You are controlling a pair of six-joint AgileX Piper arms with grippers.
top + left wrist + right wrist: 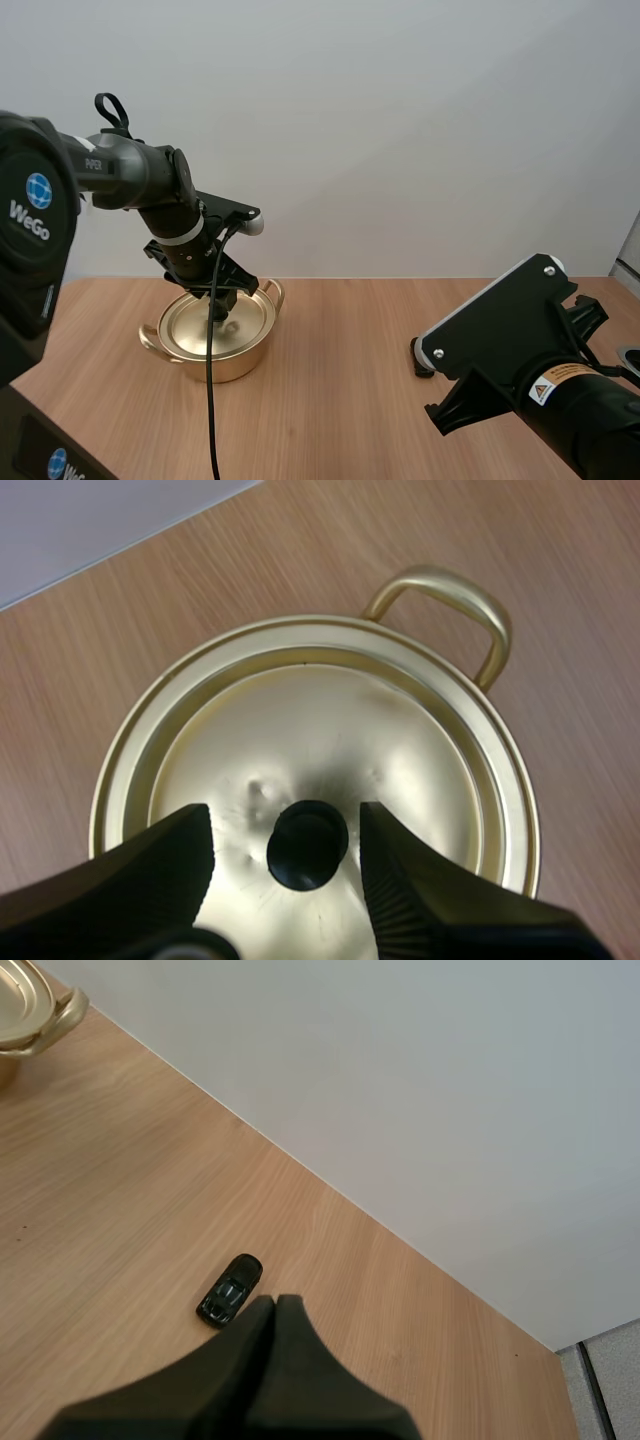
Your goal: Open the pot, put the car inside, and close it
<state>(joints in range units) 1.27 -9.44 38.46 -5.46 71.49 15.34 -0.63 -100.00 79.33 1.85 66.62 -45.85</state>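
Left wrist view: left jaws wide astride the knob [307,845] of the lid [330,720], poised to lift it; right wrist view: right jaws, closed empty, hover at the car's [229,1289] 4 o'clock.

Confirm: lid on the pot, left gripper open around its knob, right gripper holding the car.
Wrong on the car: the right wrist view shows it lying on the table, just beyond the right gripper, shut on nothing. The rest stands.
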